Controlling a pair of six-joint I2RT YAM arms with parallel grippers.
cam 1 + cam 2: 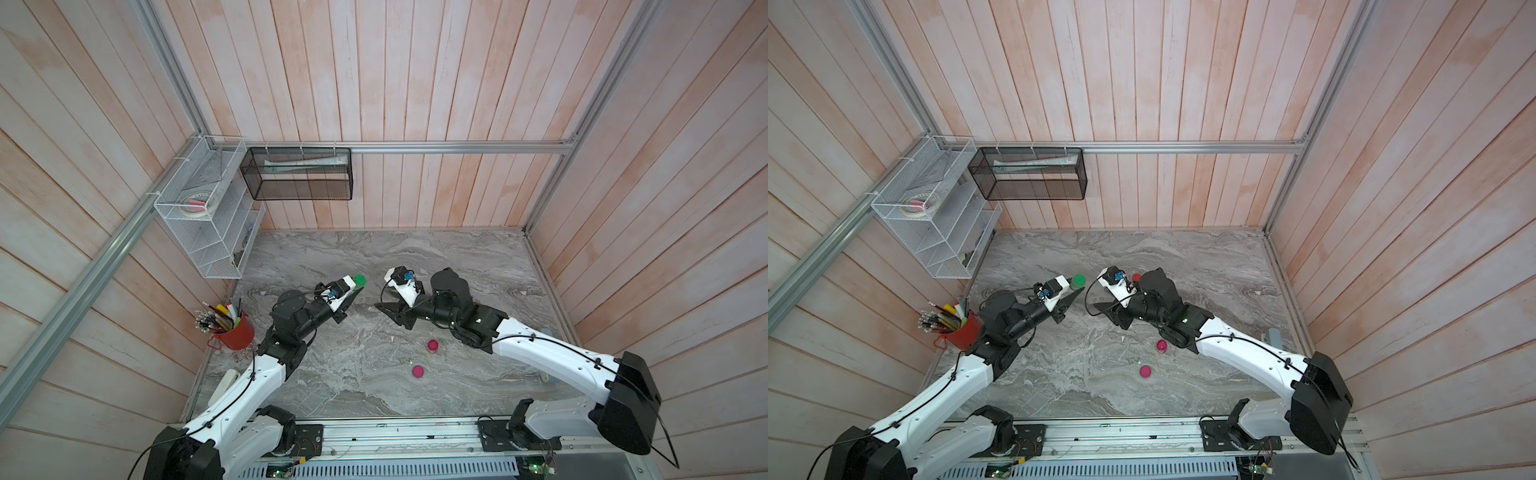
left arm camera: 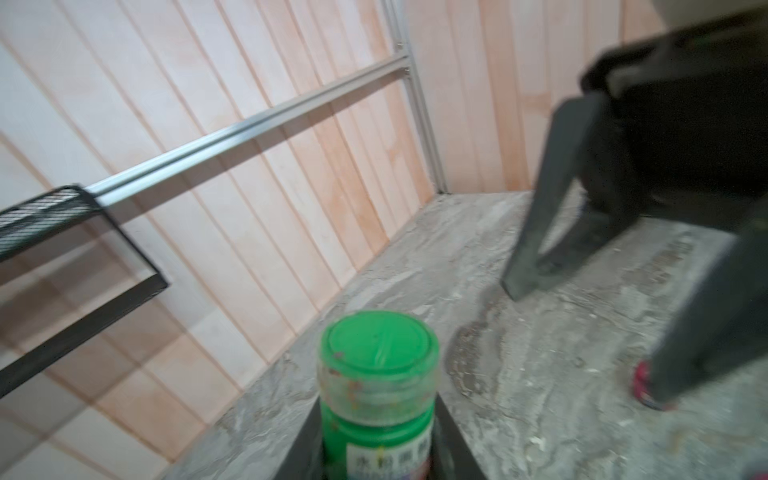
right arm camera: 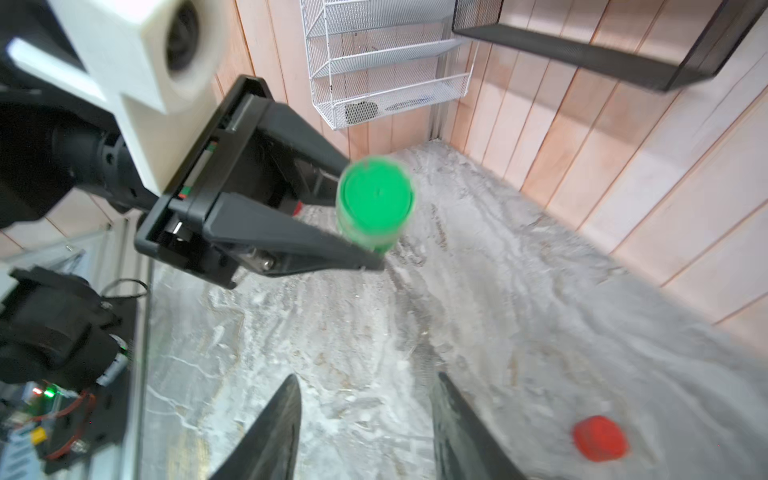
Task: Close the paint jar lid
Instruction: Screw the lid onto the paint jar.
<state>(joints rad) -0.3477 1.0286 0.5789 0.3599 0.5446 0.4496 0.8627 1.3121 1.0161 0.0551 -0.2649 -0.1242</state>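
Green paint jar [image 2: 374, 432], lid [image 2: 376, 345] on, is clamped in our left jaws; our right jaws hang parted and empty nearby over the grey bench [image 1: 457, 257].

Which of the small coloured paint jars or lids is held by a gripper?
The green paint jar, clamped in the left gripper. The two pink pieces and the red piece lie on the marble tabletop, not gripped.

The green jar [image 2: 376, 399] runs off the left wrist view's bottom edge, its label [image 2: 386, 457] too smeared to read. Near the jar, a finger [image 2: 706, 316] of the right gripper [image 2: 589, 345] covers most of a reddish thing [image 2: 642, 382], perhaps a cap.
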